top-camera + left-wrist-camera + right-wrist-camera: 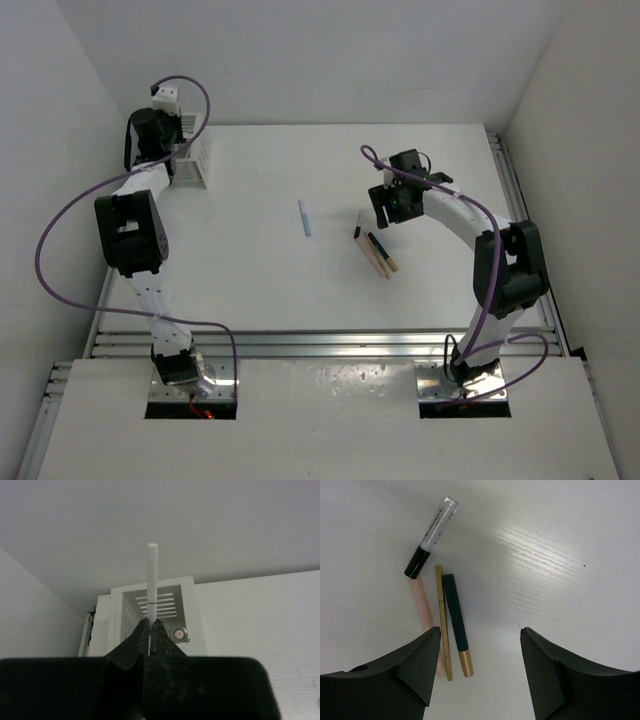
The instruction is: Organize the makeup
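You have a slim white stick (152, 580) standing upright, pinched at its lower end between the closed fingers of the left gripper (150, 626). A fine dark ring runs round it partway up, and the white slatted box (170, 597) shows directly behind it.

Well to the right of that box and nearer the arm bases, a light blue stick (304, 217) lies flat by itself.

Farther right of the box again, four pieces lie flat in a close group:
- a clear tube (432, 532) with a black cap
- a peach-pink stick (424, 610), one end just beside that cap
- a thin gold stick (441, 615) next to it
- a dark stick (455, 615) with a gold end, alongside the gold one
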You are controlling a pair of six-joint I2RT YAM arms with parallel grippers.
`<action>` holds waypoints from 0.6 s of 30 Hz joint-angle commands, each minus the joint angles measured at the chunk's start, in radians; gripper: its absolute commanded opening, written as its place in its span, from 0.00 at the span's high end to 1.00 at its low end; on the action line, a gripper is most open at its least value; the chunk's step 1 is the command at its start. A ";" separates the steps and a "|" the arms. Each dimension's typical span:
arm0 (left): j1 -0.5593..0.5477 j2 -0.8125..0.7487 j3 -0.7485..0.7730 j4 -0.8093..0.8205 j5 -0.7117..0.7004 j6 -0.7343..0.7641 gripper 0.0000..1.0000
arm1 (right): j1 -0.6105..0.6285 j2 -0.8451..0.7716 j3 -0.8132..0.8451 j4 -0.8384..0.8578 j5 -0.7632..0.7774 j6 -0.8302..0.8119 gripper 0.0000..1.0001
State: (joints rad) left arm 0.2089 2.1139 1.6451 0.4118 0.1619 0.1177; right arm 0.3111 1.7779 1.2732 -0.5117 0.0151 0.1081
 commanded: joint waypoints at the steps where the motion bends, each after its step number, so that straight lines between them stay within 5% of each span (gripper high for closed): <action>1: 0.041 -0.025 0.018 0.091 0.080 -0.015 1.00 | 0.003 0.000 0.026 -0.021 -0.001 0.024 0.34; 9: 0.053 -0.015 -0.067 0.044 0.159 0.006 1.00 | 0.006 -0.020 0.000 -0.014 0.006 0.056 0.34; 12: 0.053 -0.015 -0.077 0.009 0.182 0.019 0.79 | 0.005 -0.021 0.009 -0.028 0.008 0.056 0.30; 15: 0.053 -0.015 -0.068 -0.016 0.182 0.019 0.48 | 0.006 -0.023 0.015 -0.051 0.023 0.051 0.26; 18: 0.063 -0.026 -0.016 -0.056 0.160 0.028 0.45 | 0.006 -0.017 0.025 -0.073 0.036 0.050 0.27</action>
State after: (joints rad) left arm 0.2626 2.1246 1.5742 0.3607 0.3069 0.1310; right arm 0.3111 1.7779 1.2709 -0.5587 0.0269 0.1490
